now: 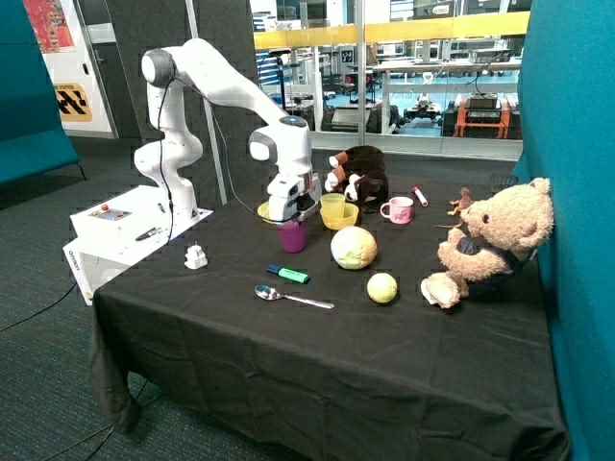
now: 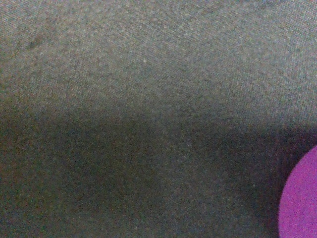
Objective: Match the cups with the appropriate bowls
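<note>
Outside view: just left of frame centre, the gripper (image 1: 292, 219) sits on the purple cup (image 1: 293, 235); whether it grips is impossible to tell. A yellow cup (image 1: 332, 206) rests in the yellow bowl (image 1: 340, 216) beside it. Wrist view: purple (image 2: 301, 198) fills the lower right over black cloth (image 2: 148, 99); no purple bowl shows, so lift straight before seeking it

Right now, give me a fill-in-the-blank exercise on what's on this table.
1. The hand is right above the ____ cup.
2. The yellow cup stands in the ____ bowl.
3. The green marker lies between the purple cup and the ____.
4. The pink mug stands between the brown plush toy and the ____ bear.

Missing words: purple; yellow; spoon; teddy
</note>
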Robot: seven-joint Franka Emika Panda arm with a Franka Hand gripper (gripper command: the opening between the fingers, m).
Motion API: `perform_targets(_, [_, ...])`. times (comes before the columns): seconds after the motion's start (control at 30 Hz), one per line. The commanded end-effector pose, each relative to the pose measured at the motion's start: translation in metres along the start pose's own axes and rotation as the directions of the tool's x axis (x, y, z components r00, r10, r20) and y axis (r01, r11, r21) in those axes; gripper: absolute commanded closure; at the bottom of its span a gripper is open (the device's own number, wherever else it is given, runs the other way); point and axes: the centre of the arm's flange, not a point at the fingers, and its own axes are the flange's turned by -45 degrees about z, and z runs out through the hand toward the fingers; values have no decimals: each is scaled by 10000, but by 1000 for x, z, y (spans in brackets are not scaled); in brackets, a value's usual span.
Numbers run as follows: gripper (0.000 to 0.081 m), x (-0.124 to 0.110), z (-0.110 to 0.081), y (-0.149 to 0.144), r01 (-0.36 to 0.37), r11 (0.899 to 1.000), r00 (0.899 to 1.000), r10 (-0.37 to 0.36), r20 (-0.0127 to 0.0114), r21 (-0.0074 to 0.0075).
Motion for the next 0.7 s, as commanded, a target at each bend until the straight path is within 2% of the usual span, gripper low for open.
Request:
perform_targets(0.0, [808,1,3,0,-5,10000,10000,5,37,-14])
perform_targets(0.37, [808,0,-4,2,2,10000,10000,-2,37,-14])
perform_targets(0.67, [808,-4,-29,-1,175,9998,9998,-175,37,-13])
